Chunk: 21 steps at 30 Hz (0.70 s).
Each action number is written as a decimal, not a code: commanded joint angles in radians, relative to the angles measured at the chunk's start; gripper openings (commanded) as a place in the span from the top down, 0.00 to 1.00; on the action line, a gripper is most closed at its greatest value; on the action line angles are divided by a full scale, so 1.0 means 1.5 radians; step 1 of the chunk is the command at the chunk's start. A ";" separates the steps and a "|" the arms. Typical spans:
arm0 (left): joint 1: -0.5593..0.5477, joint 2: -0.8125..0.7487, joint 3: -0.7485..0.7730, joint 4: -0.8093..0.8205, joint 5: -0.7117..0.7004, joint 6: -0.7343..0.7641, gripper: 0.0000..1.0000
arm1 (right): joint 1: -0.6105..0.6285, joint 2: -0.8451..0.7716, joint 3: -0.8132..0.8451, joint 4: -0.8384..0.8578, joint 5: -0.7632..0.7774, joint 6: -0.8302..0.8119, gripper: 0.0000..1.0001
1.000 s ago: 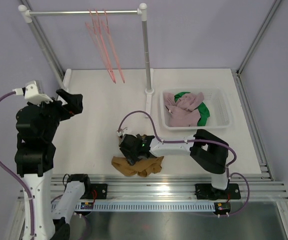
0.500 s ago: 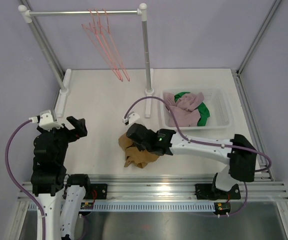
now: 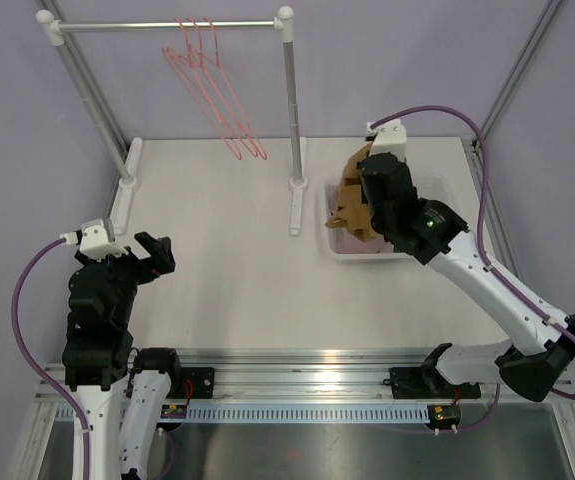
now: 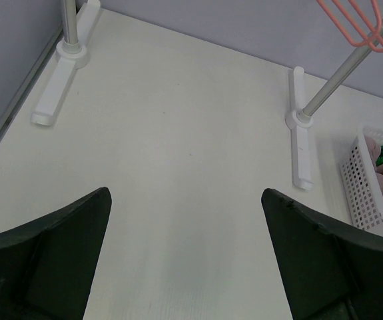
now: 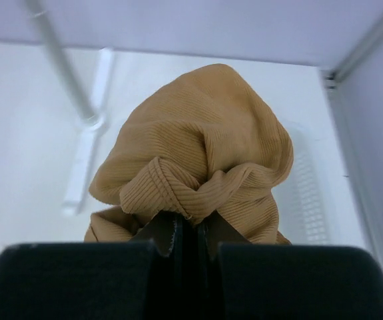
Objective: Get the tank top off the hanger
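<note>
While the right gripper (image 5: 188, 235) is clamped on a bunched fold of the tan tank top (image 5: 198, 160), the garment hangs from it above the white basket (image 3: 363, 256) at the table's right side, well apart from the pink hangers (image 3: 217, 100) on the rail (image 3: 167, 25). The left gripper (image 4: 185, 195) hovers over the table (image 4: 178, 133) on the left, its fingers spread wide apart.

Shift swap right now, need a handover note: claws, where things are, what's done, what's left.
Right claw: shut on the tan tank top, held over the white basket.
Left claw: open, empty, hovering above the table.
Pink hangers hang bare on the rail.
Done: top is off the hanger.
Left: probably release it into the basket.
</note>
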 commanded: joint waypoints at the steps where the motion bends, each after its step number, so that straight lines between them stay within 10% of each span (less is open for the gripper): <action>1: -0.002 0.004 0.000 0.047 -0.015 0.010 0.01 | -0.107 -0.013 -0.010 0.094 0.064 -0.075 1.00; 10: -0.002 0.000 -0.001 0.046 -0.025 0.011 0.01 | -0.244 0.029 -0.195 0.318 0.068 -0.027 1.00; 21: -0.003 -0.004 0.000 0.046 -0.028 0.010 0.01 | -0.296 0.198 -0.260 0.195 -0.111 0.184 1.00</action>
